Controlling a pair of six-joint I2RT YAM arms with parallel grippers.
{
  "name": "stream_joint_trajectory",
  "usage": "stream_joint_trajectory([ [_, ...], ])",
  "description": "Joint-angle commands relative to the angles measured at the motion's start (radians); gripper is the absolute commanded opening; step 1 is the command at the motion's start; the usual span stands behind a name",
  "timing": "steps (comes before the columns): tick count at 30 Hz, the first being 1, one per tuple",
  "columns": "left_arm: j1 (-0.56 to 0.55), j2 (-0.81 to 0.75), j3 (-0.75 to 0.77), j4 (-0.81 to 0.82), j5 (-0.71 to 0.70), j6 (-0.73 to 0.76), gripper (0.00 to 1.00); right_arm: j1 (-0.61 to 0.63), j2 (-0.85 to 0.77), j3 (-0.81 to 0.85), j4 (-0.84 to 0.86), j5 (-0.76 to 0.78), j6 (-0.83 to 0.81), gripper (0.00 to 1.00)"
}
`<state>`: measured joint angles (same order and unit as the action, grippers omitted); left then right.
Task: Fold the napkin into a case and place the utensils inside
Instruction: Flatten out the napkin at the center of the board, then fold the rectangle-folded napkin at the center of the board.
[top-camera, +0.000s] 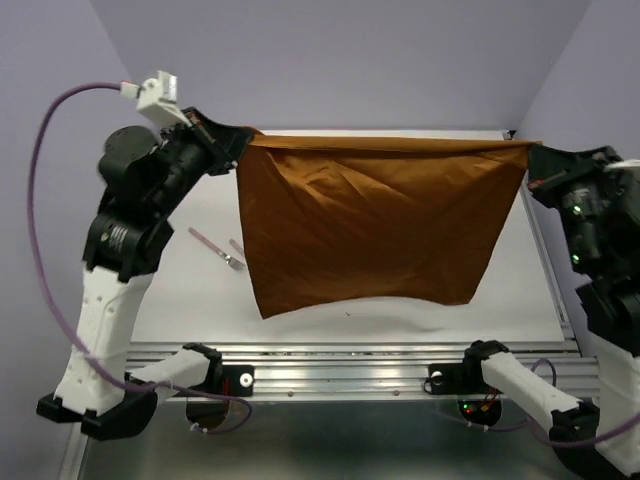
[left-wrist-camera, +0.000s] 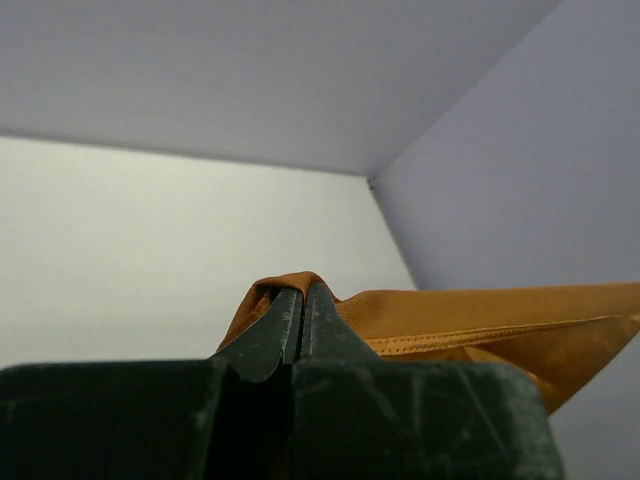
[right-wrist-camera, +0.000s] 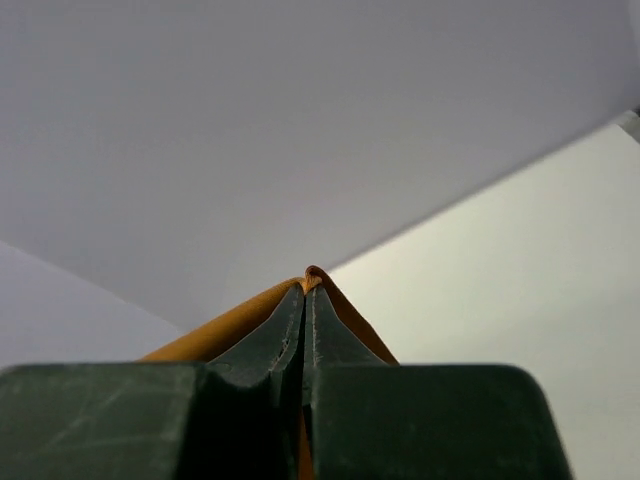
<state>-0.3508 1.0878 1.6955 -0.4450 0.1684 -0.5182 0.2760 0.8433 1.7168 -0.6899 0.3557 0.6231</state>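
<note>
Aloft, the thin rust-orange cloth napkin (top-camera: 375, 225) hangs stretched, with the left gripper (top-camera: 243, 137) and right gripper (top-camera: 530, 152) each pinched tight on a top corner.

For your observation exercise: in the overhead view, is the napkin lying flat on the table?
No, the napkin hangs stretched between the left gripper and right gripper.

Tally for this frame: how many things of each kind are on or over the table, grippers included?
napkin, rust-orange, stretched in the air: 1
utensils on the table, left of the cloth: 2 in view; the cloth may hide more
Grippers, left gripper and right gripper, each shut on a napkin corner: 2
Total: 5
</note>
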Motion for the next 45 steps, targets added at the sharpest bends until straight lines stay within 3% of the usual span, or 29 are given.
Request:
stream_joint_trajectory([
  [1,0.012,0.104,-0.115,0.084,-0.064,0.014,0.0,-0.009,0.14,-0.144,0.006,0.209,-0.059,0.01],
  [8,0.016,0.323,-0.224,0.187,-0.043,0.044,0.0,-0.029,0.376,-0.272,0.179,0.285,-0.166,0.01],
  [18,0.027,0.682,-0.137,0.253,-0.017,0.083,0.0,-0.247,0.779,-0.287,0.385,-0.121,-0.217,0.01],
  [27,0.03,0.912,0.055,0.267,0.014,0.098,0.0,-0.308,0.982,-0.145,0.42,-0.276,-0.146,0.01],
  [37,0.024,0.827,-0.045,0.218,0.026,0.093,0.0,-0.368,0.878,-0.307,0.354,-0.42,-0.137,0.01],
  [45,-0.014,0.604,-0.259,0.203,0.014,0.057,0.0,-0.423,0.7,-0.511,0.276,-0.52,-0.04,0.01],
])
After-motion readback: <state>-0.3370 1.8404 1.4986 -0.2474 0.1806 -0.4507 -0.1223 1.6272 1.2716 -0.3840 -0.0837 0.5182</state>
